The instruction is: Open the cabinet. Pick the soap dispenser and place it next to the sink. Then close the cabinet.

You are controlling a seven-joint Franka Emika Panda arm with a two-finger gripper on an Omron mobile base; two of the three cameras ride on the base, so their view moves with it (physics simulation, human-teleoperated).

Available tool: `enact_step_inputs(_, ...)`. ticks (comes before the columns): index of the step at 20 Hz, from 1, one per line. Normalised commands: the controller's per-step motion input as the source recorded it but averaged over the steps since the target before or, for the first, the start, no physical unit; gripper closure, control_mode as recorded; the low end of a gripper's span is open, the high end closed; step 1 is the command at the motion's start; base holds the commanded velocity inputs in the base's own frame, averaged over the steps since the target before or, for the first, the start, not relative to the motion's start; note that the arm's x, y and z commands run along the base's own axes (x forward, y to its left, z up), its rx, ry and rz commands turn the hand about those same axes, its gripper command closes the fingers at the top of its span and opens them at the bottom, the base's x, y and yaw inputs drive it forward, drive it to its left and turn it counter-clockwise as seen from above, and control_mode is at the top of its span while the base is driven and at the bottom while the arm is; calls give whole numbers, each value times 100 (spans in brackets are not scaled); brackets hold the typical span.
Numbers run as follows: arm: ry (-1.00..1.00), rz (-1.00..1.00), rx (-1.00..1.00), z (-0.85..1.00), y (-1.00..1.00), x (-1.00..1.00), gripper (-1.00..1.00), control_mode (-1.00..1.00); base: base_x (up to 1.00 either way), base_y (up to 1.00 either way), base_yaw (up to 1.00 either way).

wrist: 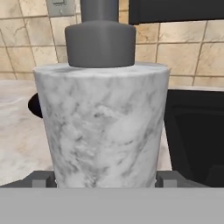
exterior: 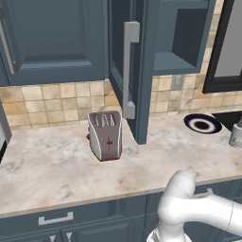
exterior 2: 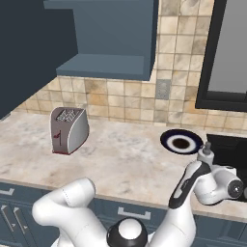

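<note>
Soap dispenser [wrist: 103,127] hides claw tips; pump top cut off.

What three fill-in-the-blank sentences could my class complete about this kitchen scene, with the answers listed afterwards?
1. The cabinet door stands ____.
2. The silver-and-red appliance on the counter is a ____.
3. The soap dispenser stands on the counter beside the black ____.
4. The dark-rimmed plate lies between the toaster and the ____ dispenser.

Missing words: open; toaster; sink; soap
</note>
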Motion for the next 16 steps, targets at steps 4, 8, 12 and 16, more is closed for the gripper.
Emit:
enact_step_inputs(4, -13, 0, 0, -23, 0, -2, 100, -100, 0, 0, 0)
enact_step_inputs(8, -8, 0, 0, -14, 0, 0, 100, -100, 0, 0, 0)
enact_step_inputs(12, -3, 0, 0, -4, 0, 0, 100, -100, 0, 0, 0)
enact_step_inputs(16, 0, 0, 0, 0, 0, 0, -100, -100, 0, 0, 0)
